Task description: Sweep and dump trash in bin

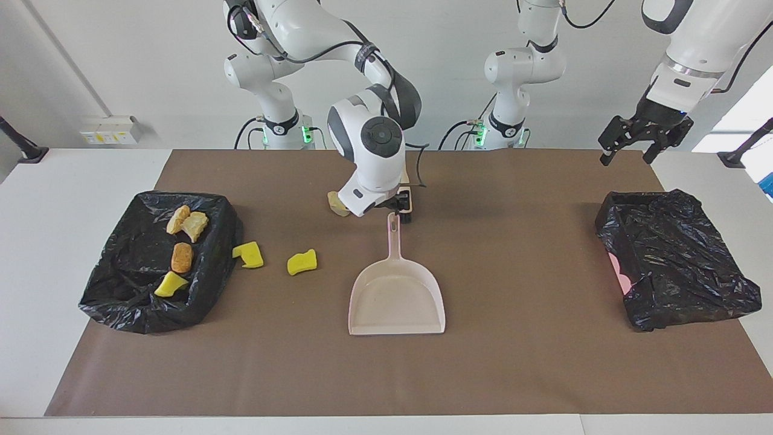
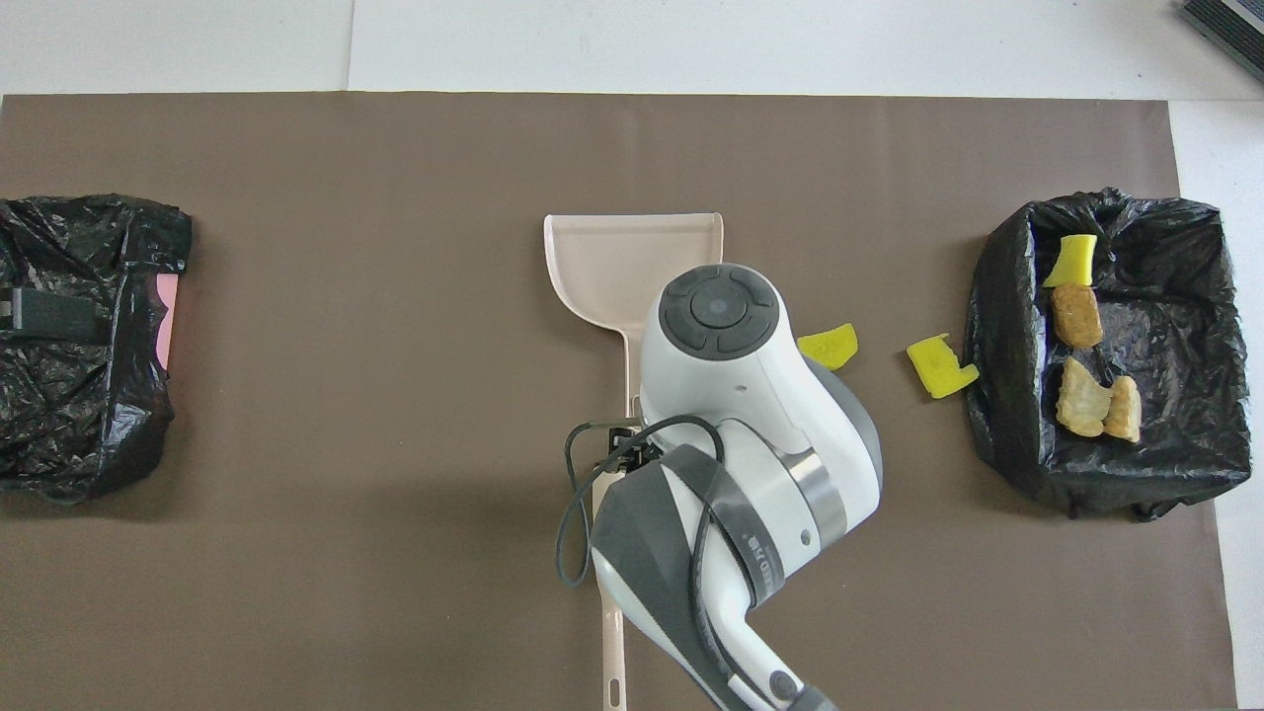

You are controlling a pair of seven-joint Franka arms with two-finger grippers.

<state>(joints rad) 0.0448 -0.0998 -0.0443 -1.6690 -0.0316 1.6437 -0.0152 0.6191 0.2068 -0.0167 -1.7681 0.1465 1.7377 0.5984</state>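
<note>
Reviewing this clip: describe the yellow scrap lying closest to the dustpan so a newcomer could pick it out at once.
Start at the black-lined bin at the right arm's end of the table, which holds four scraps. Two yellow sponge wedges lie on the brown mat between that bin and the pink dustpan. The one meant is the wedge midway to the dustpan; the other wedge sits right against the bin's wall.

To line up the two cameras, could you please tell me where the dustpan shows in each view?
Facing view: the dustpan lies mid-table, pan low in the picture, handle pointing up toward the robots, its end just under the right gripper.
Overhead view: the dustpan is at centre, pan uppermost, handle running down and partly hidden by the right arm.
Shared landmark: the bin holding scraps, at the right arm's end.
</note>
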